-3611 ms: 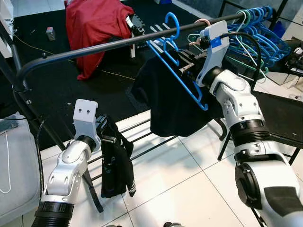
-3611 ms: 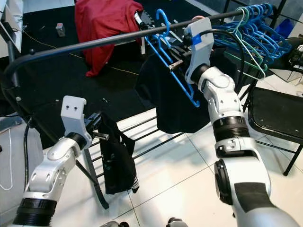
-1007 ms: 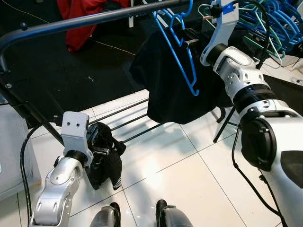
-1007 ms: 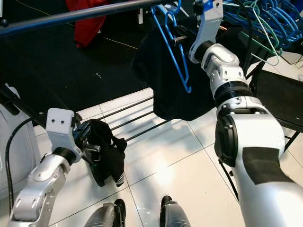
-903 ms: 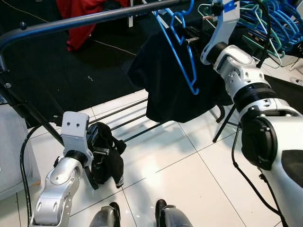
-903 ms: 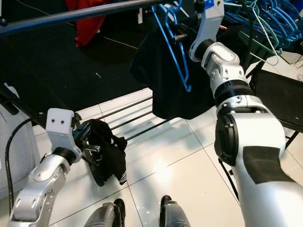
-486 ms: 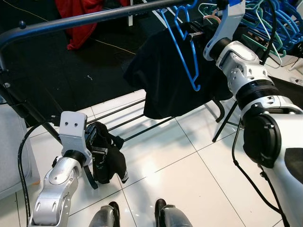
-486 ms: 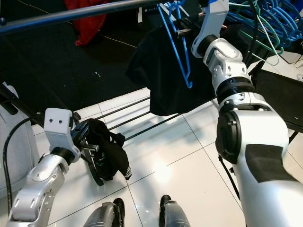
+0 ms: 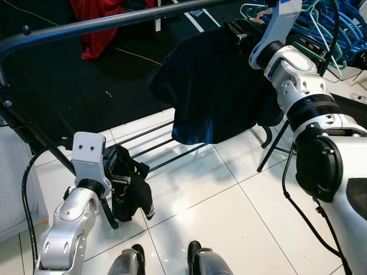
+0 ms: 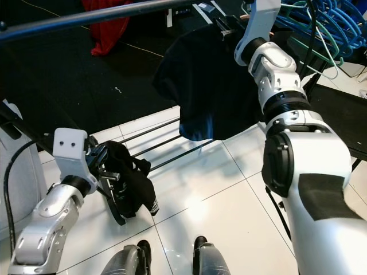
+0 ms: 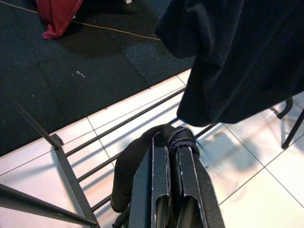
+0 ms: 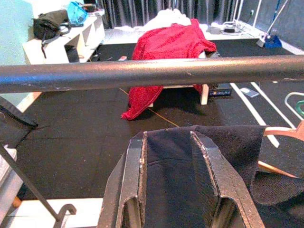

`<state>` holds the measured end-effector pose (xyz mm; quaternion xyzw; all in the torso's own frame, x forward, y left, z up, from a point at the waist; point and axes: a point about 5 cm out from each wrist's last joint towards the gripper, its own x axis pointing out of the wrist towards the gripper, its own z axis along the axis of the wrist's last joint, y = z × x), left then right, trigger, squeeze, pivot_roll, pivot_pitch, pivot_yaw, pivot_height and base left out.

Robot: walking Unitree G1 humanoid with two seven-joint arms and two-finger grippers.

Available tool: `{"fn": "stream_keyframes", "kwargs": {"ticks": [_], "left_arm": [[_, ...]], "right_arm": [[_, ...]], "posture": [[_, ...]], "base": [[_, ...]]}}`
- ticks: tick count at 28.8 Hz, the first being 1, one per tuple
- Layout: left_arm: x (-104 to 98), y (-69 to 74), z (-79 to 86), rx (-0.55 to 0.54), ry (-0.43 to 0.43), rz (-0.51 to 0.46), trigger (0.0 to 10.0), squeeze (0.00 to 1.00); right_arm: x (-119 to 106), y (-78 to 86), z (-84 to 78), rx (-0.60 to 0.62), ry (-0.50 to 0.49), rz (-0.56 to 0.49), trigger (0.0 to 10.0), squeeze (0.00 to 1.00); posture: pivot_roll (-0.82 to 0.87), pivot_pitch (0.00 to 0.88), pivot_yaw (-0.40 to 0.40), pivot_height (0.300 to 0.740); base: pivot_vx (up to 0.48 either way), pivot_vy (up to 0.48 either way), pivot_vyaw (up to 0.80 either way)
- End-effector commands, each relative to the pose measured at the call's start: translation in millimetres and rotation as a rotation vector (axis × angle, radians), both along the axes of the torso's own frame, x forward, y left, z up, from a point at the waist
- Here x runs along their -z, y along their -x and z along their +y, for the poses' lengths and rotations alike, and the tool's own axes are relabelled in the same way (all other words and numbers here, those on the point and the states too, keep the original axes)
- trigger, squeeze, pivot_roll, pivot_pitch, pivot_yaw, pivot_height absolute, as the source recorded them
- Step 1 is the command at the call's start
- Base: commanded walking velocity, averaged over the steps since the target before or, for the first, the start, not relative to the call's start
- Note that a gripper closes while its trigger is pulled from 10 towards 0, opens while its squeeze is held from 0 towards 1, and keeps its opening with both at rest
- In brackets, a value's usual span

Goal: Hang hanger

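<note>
1. Low at the robot's left, the left gripper (image 9: 117, 179) is pressed together on a bunched black cloth (image 9: 131, 193) just above the white tile floor (image 9: 229, 217).
2. Further up, a black garment (image 9: 212, 91) hangs just under the rail (image 9: 103, 23), now flared outward.
3. At the rail, the right gripper (image 12: 175, 190) is spread, with black fabric between its fingers.
4. The blue hanger seen half a second ago has gone from sight, and its hook is not over the rail.
5. Beyond lie a red cloth (image 9: 94, 28) and a bunch of blue hangers (image 9: 321, 26).
</note>
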<state>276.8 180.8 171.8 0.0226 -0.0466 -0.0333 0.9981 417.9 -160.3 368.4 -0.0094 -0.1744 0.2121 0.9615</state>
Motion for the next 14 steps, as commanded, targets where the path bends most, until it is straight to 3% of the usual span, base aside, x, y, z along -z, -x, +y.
{"fn": "stream_keyframes", "kwargs": {"ticks": [1,5,9,10,12,13,14], "left_arm": [[2,0.7,1.8,-0.008,0.004,0.004,10.0,0.0],[1,-2.8,1.7,-0.004,0.003,-0.006,10.0,0.0],[7,-6.3,2.1,-0.009,0.001,0.022,10.0,0.0],[12,-6.5,4.0,-0.018,-0.015,0.038,10.0,0.0],[15,-6.7,5.5,-0.024,-0.027,0.048,10.0,0.0],[18,-6.9,7.5,-0.035,-0.033,0.058,10.0,0.0],[18,-6.9,7.5,-0.035,-0.033,0.058,10.0,0.0]], "right_arm": [[-3,1.0,-1.1,-0.006,-0.017,-0.02,10.0,0.0],[2,1.0,3.6,-0.046,-0.016,-0.023,10.0,0.0],[24,0.3,13.6,-0.132,-0.029,-0.002,10.0,0.0],[41,0.9,21.4,-0.199,-0.027,0.02,10.0,0.0],[53,1.9,26.7,-0.245,-0.025,0.035,10.0,0.0],[77,4.1,34.7,-0.306,-0.022,0.075,10.0,0.0],[77,4.1,34.7,-0.306,-0.022,0.075,10.0,0.0]], "posture": [[0.0,0.331,-0.059,0.74],[0.0,0.314,-0.058,0.74],[-0.01,0.28,-0.062,0.74],[-0.01,0.266,-0.059,0.74],[-0.01,0.261,-0.058,0.74],[-0.02,0.243,-0.049,0.74],[-0.02,0.243,-0.049,0.74]], "base": [[0.0,0.0,0.0],[0.0,0.0,0.0],[0.0,0.0,0.0],[0.0,0.0,0.0],[0.0,0.0,0.0],[0.0,0.0,0.0],[0.0,0.0,0.0]]}}
